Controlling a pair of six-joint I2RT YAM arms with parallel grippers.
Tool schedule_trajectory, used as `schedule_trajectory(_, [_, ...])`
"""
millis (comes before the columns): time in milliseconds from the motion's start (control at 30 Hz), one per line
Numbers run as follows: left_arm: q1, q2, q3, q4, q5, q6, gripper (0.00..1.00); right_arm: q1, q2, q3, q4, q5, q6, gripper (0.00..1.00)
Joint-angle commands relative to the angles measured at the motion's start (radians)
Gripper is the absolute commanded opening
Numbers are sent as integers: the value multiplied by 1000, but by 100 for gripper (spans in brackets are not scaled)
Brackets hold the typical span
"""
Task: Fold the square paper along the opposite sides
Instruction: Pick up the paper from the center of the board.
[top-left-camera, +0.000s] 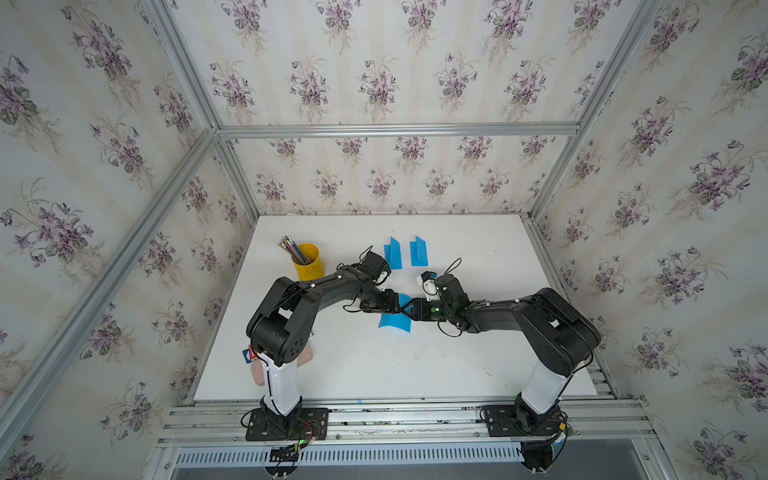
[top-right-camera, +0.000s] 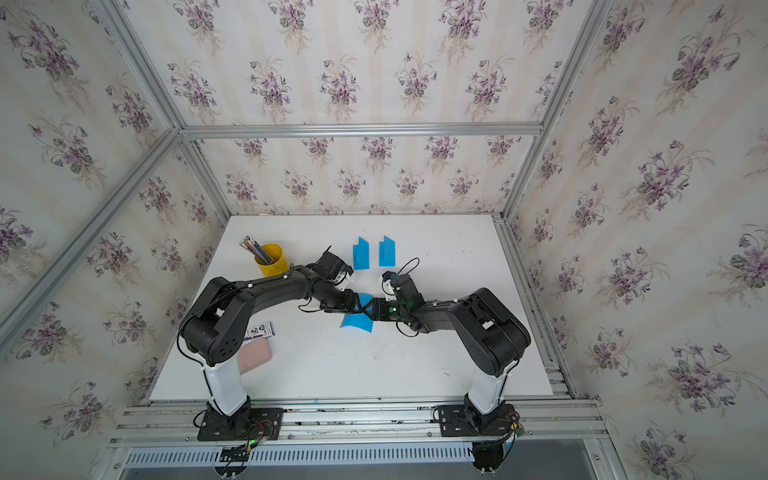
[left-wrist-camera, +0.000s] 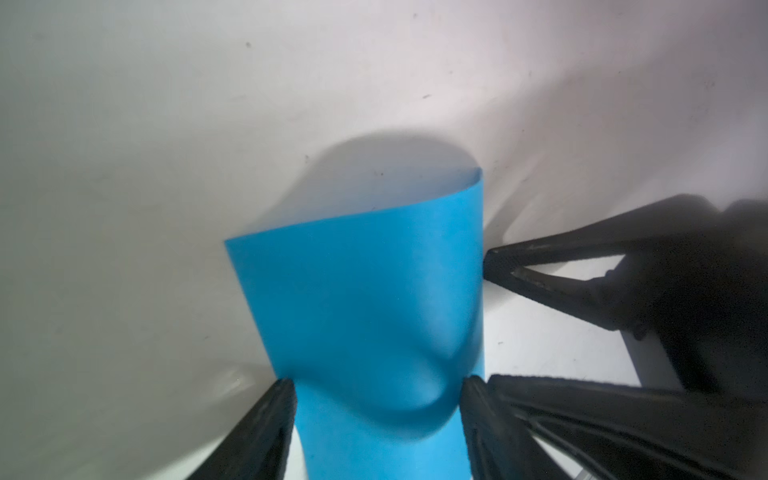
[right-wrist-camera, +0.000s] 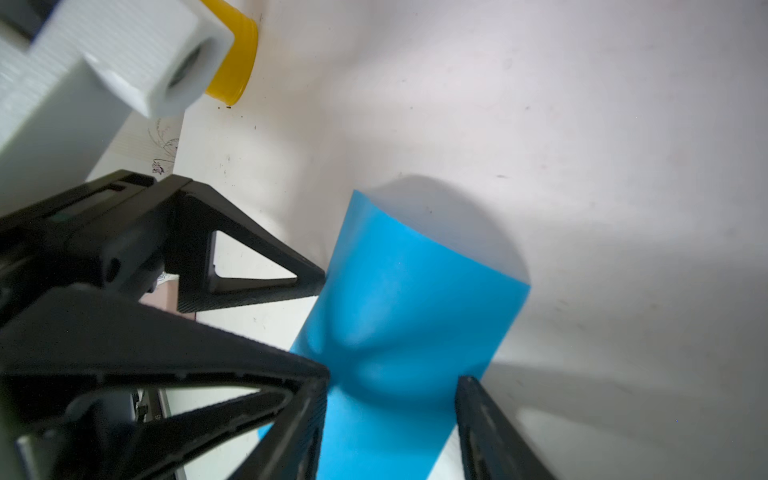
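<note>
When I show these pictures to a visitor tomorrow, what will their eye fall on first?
First, the bright blue paper bowed up at mid-table, with the left tool and right tool meeting tip to tip over it, jaws apart. Behind it stand two folded sheets, also blue. At the far left is a yellow cup of pencils.
</note>
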Motion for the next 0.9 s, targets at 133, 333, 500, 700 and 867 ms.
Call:
schedule_trajectory(133, [-2,11,-52,-41,8,-10,59,-6,53,19,-28,-36,38,56])
schedule_trajectory(333, [-2,2,-65,-49,-4,2,36,-30,31,17,-28,-44,37,54])
schedule_trajectory(500, [-2,-17,-44,-64,-7,12,26,-55,-17,34,-70,-34,13,54])
schedule_trajectory(700, [1,-102,20,-81,11,16,25,-135,-129,47,-122,-40,-1,55])
schedule_trajectory(867, [27,-210,45,13,105,-27,27,-186,-251,47,-91,-98,48,55])
